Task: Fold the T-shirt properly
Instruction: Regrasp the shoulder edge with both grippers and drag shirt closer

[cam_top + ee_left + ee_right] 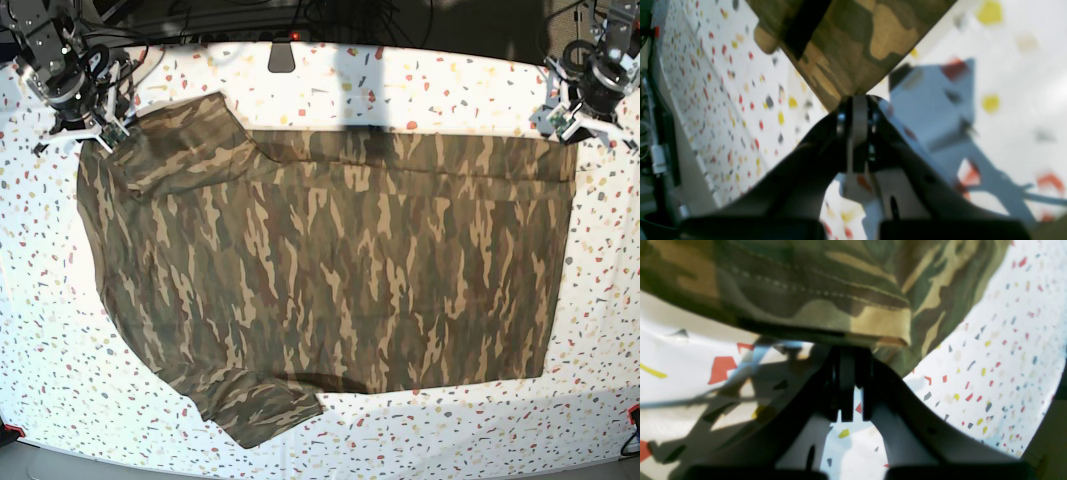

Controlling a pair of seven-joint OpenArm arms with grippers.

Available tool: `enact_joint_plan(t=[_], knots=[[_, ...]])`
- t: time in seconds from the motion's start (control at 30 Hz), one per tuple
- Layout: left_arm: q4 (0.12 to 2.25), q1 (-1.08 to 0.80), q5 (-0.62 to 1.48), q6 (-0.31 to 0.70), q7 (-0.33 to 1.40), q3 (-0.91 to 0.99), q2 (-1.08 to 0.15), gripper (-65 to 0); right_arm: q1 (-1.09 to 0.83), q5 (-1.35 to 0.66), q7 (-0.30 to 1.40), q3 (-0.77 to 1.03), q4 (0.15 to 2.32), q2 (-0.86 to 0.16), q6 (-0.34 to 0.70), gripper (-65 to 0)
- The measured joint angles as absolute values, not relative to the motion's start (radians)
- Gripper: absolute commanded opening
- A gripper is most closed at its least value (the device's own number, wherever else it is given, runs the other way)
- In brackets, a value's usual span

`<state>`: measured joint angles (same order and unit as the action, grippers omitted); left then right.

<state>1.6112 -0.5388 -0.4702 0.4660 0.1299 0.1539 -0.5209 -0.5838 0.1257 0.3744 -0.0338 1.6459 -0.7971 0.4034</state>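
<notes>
While the T-shirt [330, 270] lies spread flat over most of the speckled table [600, 330], both grippers pinch its far corners.
Bare table strips on all sides, widest at the far edge and left side; one sleeve [255, 405] sticks out at the near left; left gripper [858, 100] clamped on the hem corner at far right; right gripper [848, 346] closed tight on cloth at the far-left sleeve; a dark clip-like thing [281, 55] sits at the far edge; wrist views blurred, neck not visible.
</notes>
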Motion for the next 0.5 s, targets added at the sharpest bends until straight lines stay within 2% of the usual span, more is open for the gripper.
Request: enact_joint_plan(t=[0.1, 0.5], knots=[[1.673, -0.620, -0.471, 0.469, 0.078, 0.202, -0.523, -65.0, -0.667, 0.128, 0.368, -0.020, 1.673, -0.806, 0.352, -65.0], [1.786, -0.797, -0.376, 0.494, 0.054, 0.379, -0.520, -65.0, -0.897, 0.128, 0.368, 0.085, 1.758, -0.781, 0.345, -65.0]])
